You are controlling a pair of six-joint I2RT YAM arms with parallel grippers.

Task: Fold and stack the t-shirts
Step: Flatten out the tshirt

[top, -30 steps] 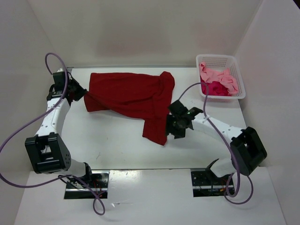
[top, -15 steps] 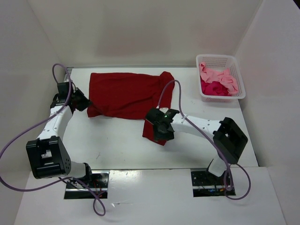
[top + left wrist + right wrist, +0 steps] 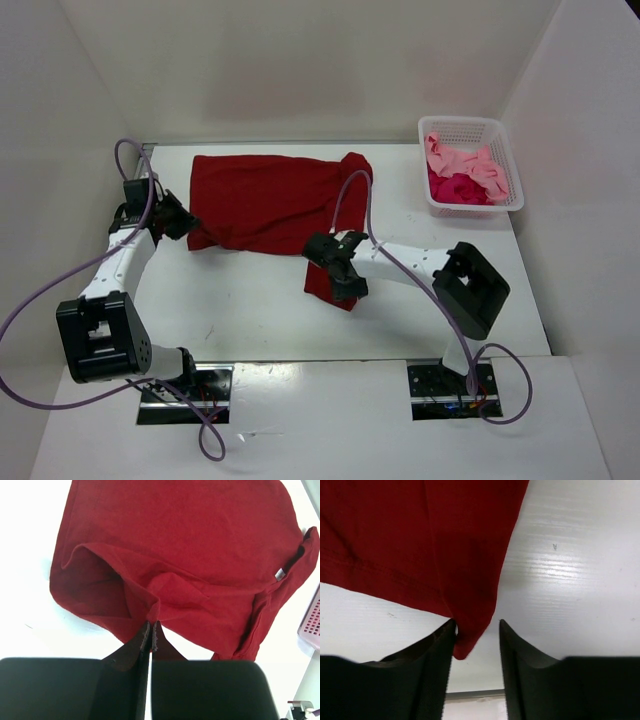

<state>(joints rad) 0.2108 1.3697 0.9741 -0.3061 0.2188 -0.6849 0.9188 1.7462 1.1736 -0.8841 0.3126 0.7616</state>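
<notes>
Overhead and wrist cameras cover one table (image 3: 250, 300).
The top view looks down from high above the near edge; both wrist views peer closely at the red shirt (image 3: 270, 200), seen in all three.

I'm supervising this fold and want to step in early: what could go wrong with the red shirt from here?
1. The right gripper stands open with only the very tip of one corner of the dark red shirt between its fingers. Closing there may catch too little cloth, and the corner may slip out.
2. The left gripper is shut on a small pinch of a bunched, folded-over edge. A pull could drag that crease along and leave the fold skewed.
</notes>
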